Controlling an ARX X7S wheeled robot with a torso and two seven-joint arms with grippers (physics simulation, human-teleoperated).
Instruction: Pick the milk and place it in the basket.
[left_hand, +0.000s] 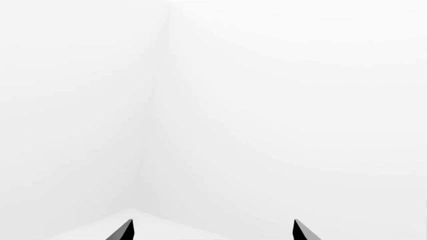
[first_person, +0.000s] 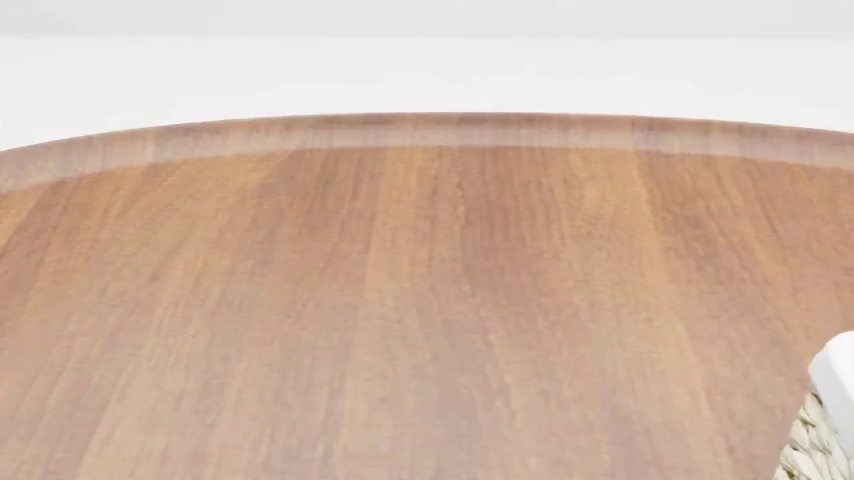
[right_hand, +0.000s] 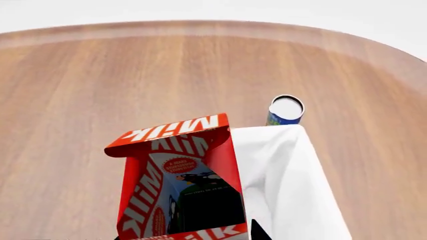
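Observation:
In the right wrist view the milk (right_hand: 177, 175), a carton with a red top, white "Milk" lettering and a dark cow picture, sits tilted between the jaws of my right gripper (right_hand: 185, 235). The gripper is shut on it and holds it off the table, beside the white cloth lining of the basket (right_hand: 287, 175). One dark fingertip (right_hand: 257, 233) shows next to the carton. A corner of the woven basket (first_person: 817, 440) shows at the lower right of the head view. My left gripper (left_hand: 213, 230) is open and empty, facing a white wall corner. Neither arm shows in the head view.
A round wooden table (first_person: 400, 300) fills the head view, with its curved far edge (first_person: 427, 130) before a white floor. A small can (right_hand: 285, 111) with a white top and a blue-green side stands on the table just beyond the basket.

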